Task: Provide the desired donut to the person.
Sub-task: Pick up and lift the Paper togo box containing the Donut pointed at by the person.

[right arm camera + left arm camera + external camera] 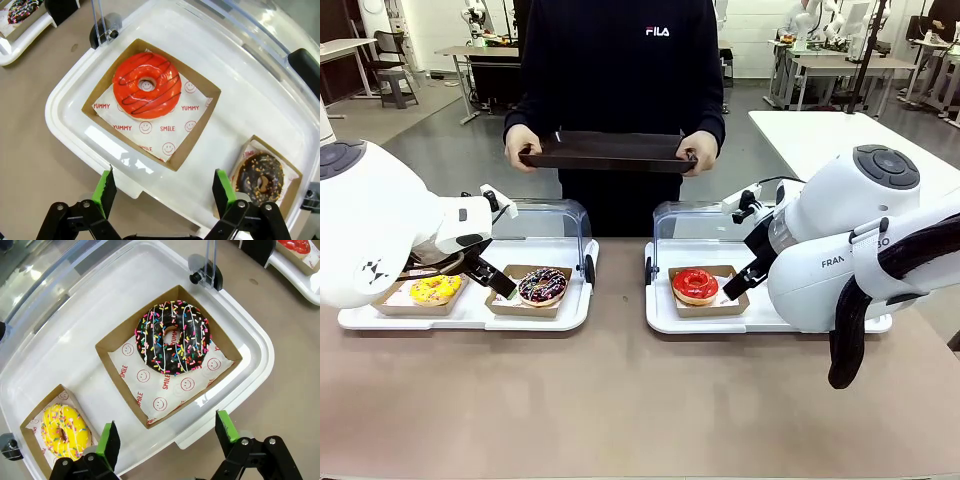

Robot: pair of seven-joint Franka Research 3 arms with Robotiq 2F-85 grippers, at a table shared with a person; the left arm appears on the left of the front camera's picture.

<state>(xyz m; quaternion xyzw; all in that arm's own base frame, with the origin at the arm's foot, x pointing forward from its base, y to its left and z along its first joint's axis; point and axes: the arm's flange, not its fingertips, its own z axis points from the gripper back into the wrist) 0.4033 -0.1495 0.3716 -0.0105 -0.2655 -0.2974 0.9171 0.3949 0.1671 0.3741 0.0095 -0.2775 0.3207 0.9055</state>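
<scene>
near red donut (146, 86), nut-topped donut (260, 179) seen from right wrist, left tool (165, 422) and right tool (163, 175) agape, empty

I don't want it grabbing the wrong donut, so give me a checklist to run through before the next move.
1. Left fingers open, near the sprinkled chocolate donut: ok.
2. Right fingers open, near the red donut: ok.
3. Left lid and right lid raised off the donuts: ok.
4. Each of those donuts sits alone in its own box: ok.
5. The person holds a dark tray ready at the far side: ok.
6. Which donut the person wants: cannot tell.
</scene>
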